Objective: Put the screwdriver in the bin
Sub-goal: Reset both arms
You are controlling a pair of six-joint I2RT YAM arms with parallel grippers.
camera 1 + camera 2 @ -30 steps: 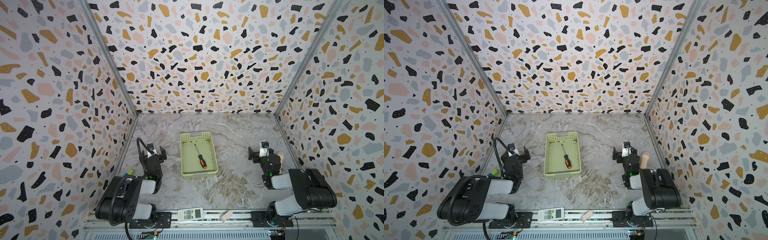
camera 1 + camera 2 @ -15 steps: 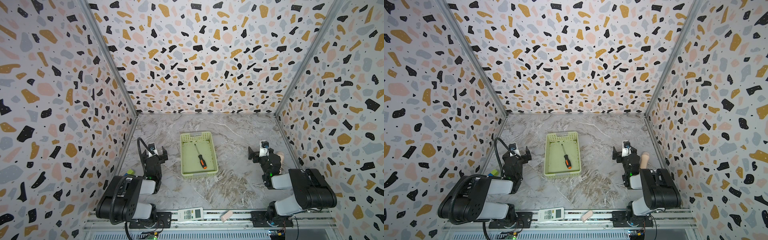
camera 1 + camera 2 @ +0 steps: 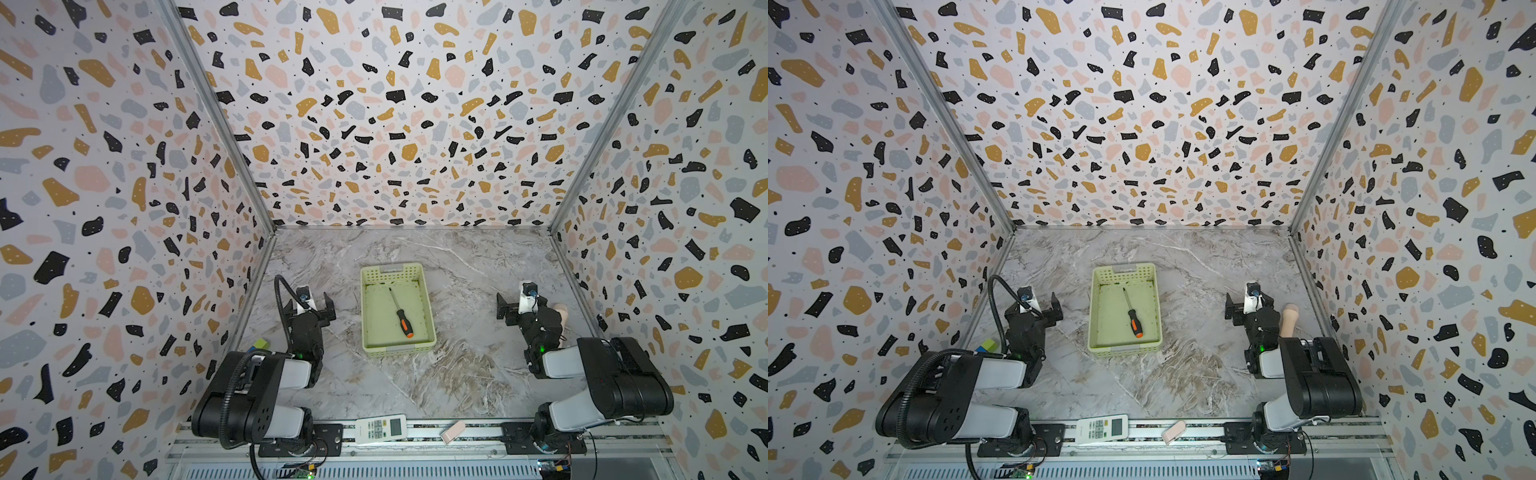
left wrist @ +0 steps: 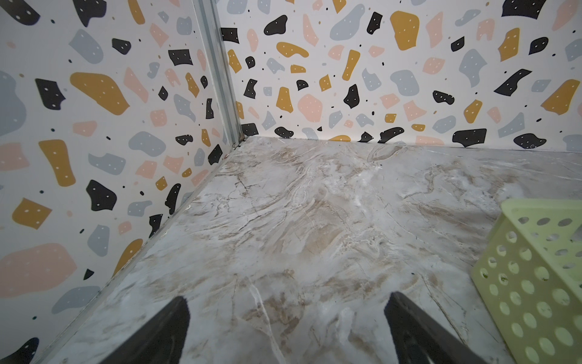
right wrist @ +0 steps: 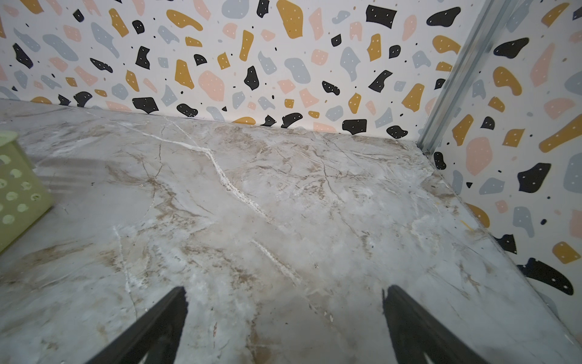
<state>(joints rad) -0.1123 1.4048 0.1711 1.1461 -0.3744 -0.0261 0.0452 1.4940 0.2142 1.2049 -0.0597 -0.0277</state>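
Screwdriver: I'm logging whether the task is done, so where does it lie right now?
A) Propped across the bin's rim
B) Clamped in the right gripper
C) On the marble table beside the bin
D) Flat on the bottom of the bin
D: in both top views the screwdriver lies flat on the bottom of the bin, inside its walls, with its orange-ended handle toward the robot.

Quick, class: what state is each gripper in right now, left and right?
Left gripper: open, holding nothing.
Right gripper: open, holding nothing.
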